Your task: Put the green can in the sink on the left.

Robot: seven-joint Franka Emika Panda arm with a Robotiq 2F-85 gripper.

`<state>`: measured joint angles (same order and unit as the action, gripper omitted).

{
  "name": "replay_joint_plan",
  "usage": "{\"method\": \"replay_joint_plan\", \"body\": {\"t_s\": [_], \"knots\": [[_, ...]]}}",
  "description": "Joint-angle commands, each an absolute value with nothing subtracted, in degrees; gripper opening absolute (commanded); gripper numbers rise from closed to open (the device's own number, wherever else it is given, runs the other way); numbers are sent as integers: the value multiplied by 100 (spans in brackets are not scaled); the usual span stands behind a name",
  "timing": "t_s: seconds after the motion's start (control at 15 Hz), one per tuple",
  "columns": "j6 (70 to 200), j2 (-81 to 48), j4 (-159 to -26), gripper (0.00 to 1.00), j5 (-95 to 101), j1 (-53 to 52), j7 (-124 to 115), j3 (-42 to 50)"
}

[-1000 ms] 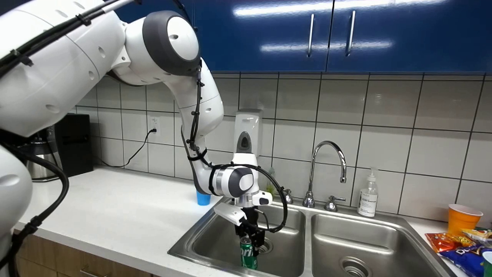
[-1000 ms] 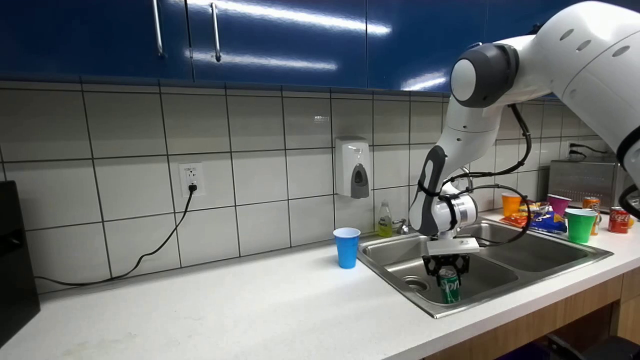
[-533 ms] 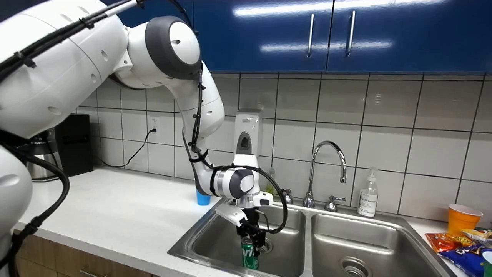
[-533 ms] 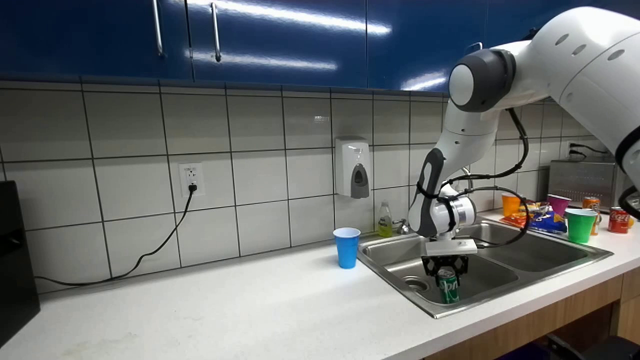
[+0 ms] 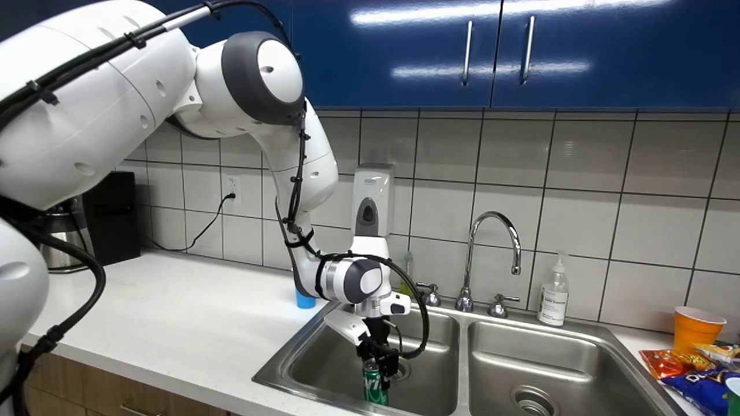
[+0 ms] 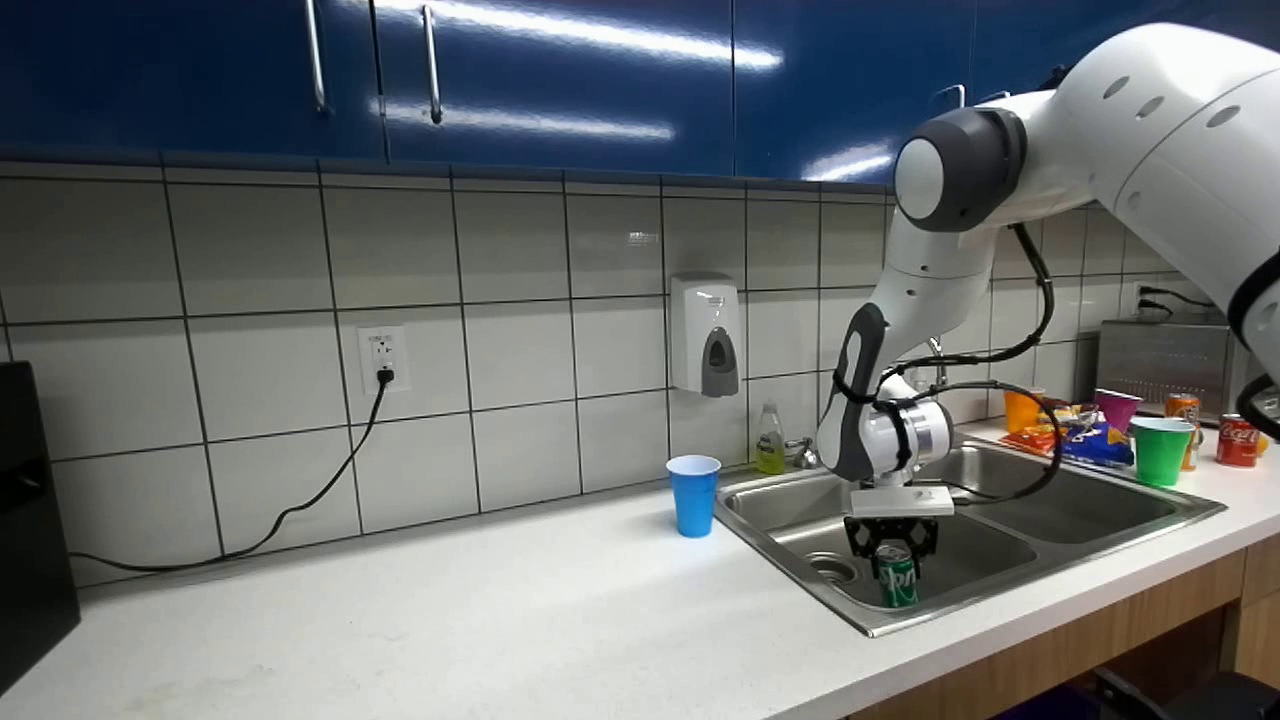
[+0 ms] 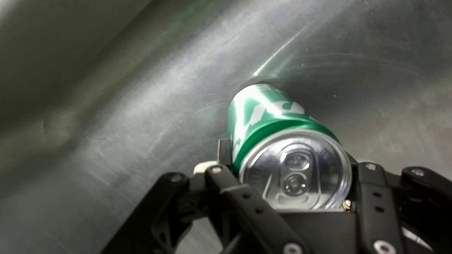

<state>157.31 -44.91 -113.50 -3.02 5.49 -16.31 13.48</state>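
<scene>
The green can [image 5: 376, 390] is low in the left basin [image 5: 324, 358] of the steel sink, near its front wall. It also shows in an exterior view [image 6: 899, 590], close to upright. In the wrist view the green can [image 7: 265, 109] shows its silver lid toward the camera. My gripper [image 7: 287, 165] has a black finger against each side of the can near its top and is shut on it. The gripper [image 6: 897, 568] points down into the basin. The can's base is close to the basin floor [image 7: 169, 116]; I cannot tell whether it touches.
The divider [image 5: 462, 358] separates the right basin [image 5: 537, 341]. A faucet [image 5: 467, 254] and a soap bottle [image 5: 553, 297] stand behind. A blue cup [image 6: 693, 497] stands on the counter beside the sink. An orange cup [image 5: 696, 329] and snack bags [image 5: 673, 364] lie beyond it.
The arm and gripper have come down slightly. The can has moved down a little with the gripper, and its label looks slightly turned.
</scene>
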Motion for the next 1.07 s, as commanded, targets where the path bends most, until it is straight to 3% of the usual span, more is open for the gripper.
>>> {"method": "replay_joint_plan", "body": {"t_s": [0.0,0.27,0.33,0.53,1.0], "knots": [[15830,-4560,-11280,39,-469,520,-1788,1371],[15826,-4584,-11279,39,-532,522,-1847,1376],[15815,-4583,-11282,89,-539,521,-1850,1378],[15805,-4590,-11300,100,-548,519,-1834,1380],[15753,-4429,-11443,100,-490,471,-1794,1427]]}}
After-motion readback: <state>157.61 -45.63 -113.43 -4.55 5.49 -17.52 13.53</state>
